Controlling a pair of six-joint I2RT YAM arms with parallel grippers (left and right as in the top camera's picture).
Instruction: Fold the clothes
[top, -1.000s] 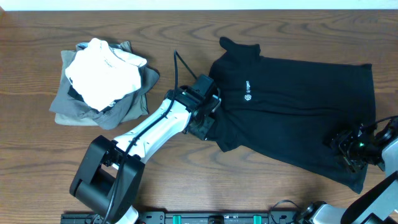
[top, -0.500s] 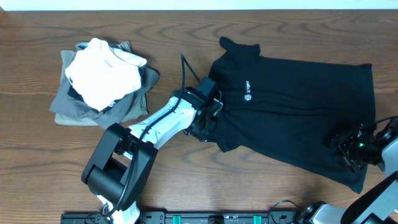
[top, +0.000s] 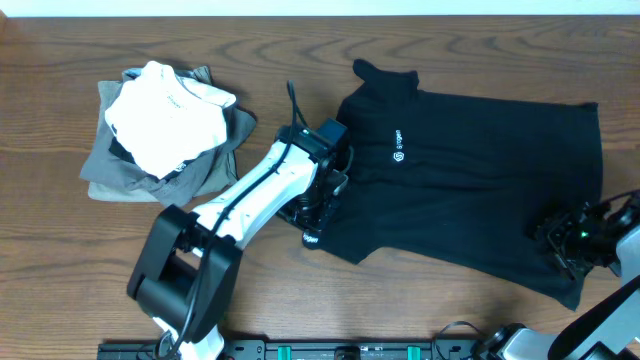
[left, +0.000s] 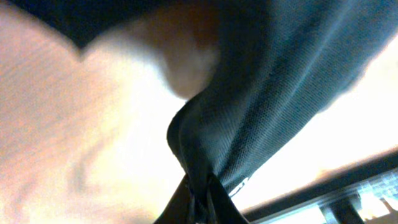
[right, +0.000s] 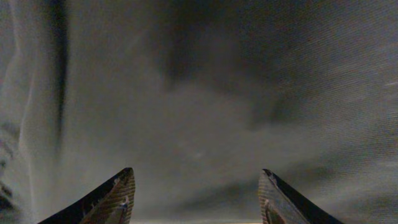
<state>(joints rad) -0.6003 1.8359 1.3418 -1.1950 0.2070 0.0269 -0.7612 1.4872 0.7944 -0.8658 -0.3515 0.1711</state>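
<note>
The clothes, a black polo shirt (top: 470, 190) with a small white chest logo, lie spread on the wooden table with a sleeve at the back left. My left gripper (top: 312, 222) is at the shirt's front left sleeve, shut on a pinched ridge of black fabric (left: 267, 93). In the left wrist view the jaws (left: 199, 194) meet around that fold, which is lifted off the table. My right gripper (top: 560, 236) hovers over the shirt's right hem area. It stands open (right: 199, 177), with only flat dark cloth (right: 199, 93) below it and nothing between its fingers.
A pile of folded garments sits at the left: a white one (top: 165, 110) on top of grey and olive ones (top: 140, 178). A black rail (top: 350, 350) runs along the table's front edge. Bare wood (top: 450, 40) lies behind the shirt.
My left gripper has shut on the sleeve fabric and swung toward the table's front, drawing the sleeve edge with it. The right gripper has stayed in place, open.
</note>
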